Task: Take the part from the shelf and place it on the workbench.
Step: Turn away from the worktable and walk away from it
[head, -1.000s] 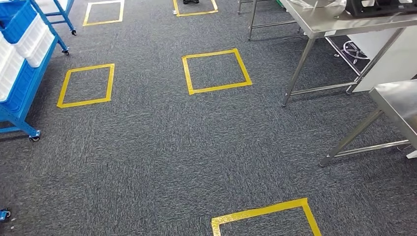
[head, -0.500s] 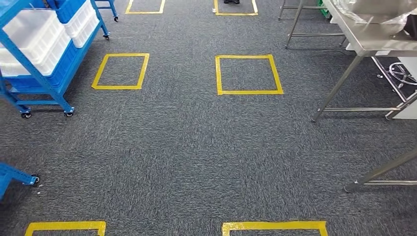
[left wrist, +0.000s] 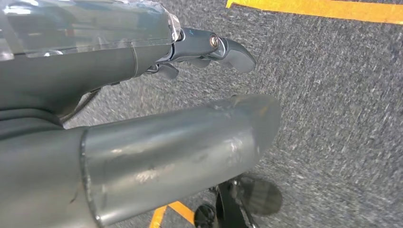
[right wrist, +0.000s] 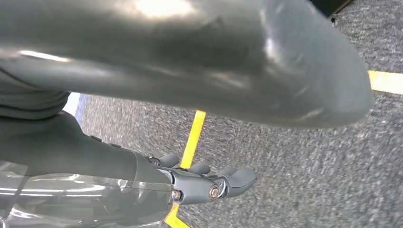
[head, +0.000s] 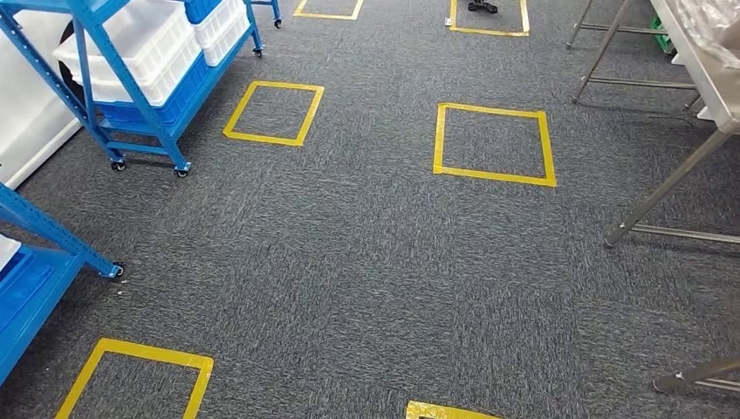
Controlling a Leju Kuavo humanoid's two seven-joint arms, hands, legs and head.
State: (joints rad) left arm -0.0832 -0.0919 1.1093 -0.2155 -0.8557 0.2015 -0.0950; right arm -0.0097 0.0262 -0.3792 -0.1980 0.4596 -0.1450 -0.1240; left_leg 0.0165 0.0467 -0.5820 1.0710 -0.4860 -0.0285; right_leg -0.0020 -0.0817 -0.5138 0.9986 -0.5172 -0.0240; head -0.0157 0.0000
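Note:
A blue wheeled shelf (head: 131,113) loaded with white bins (head: 148,48) stands at the far left in the head view. I cannot make out the part in its bins. The edge of the steel workbench (head: 711,83) shows at the far right, with crinkled clear plastic on top. In the left wrist view my left hand (left wrist: 166,142) hangs over grey carpet, its thick thumb apart from the dark fingers (left wrist: 223,47), holding nothing. My right hand (right wrist: 190,57) hangs the same way over the carpet, with its fingers (right wrist: 228,183) spread from the thumb and nothing in it.
A second blue rack (head: 35,262) juts in at the near left. Yellow tape squares (head: 493,144) (head: 272,112) (head: 135,380) mark the grey carpet. Steel bench legs (head: 663,192) and another table foot (head: 698,377) stand along the right side.
The camera has turned left, so the whole scene has slid right. The blue shelf with white bins has come further into the picture, and the workbench has slipped to the right edge.

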